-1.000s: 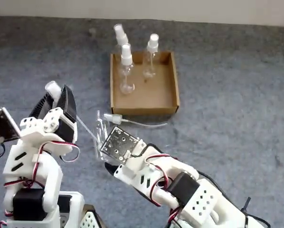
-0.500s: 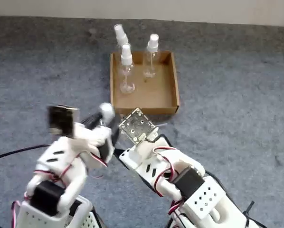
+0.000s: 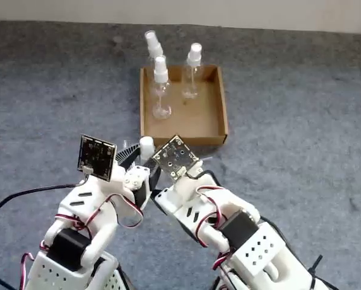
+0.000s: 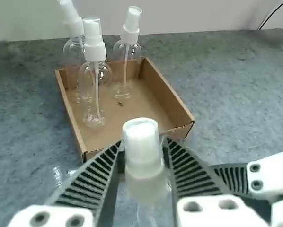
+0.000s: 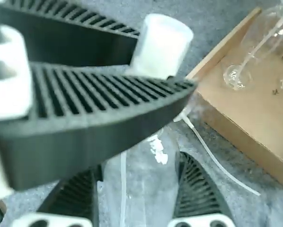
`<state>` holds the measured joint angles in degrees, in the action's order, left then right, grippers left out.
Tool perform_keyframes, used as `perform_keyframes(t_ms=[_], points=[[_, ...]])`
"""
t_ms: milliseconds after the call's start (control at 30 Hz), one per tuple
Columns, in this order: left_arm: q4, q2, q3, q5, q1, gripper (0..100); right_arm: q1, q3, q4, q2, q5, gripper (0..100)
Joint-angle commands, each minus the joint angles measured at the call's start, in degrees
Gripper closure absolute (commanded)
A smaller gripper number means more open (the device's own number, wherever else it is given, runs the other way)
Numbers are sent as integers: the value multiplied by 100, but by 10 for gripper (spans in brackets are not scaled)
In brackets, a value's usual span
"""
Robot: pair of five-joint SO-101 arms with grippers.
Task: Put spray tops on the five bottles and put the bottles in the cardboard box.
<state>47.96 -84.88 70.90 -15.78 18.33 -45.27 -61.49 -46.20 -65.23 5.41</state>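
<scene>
The spray top (image 4: 140, 135) is upright, pinched between the left gripper's (image 4: 141, 145) ribbed fingers, just in front of the box's (image 4: 172, 106) near wall. Directly under it is a clear bottle (image 5: 144, 175), which the right gripper (image 5: 141, 194) clamps from both sides. The left fingers hide whether top and neck meet. In the high view the 2 arms meet just before the box. A capped bottle (image 3: 160, 90) and a 2nd bottle (image 3: 191, 72) stand in the box's far half. A 3rd bottle (image 3: 153, 47) tilts at its far left corner. A thin tube (image 5: 217, 163) lies on the grey carpet (image 3: 301, 121) beside the box.
</scene>
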Motion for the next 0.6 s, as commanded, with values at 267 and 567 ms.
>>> perform_keyframes(t_ms=[267, 567], points=[[18, 13, 40, 70, -259, 938, 418, 198, 374, -1393, -466, 995], [0, 13, 31, 53, -303, 934, 769, -303, 1244, -1429, -1020, 995]])
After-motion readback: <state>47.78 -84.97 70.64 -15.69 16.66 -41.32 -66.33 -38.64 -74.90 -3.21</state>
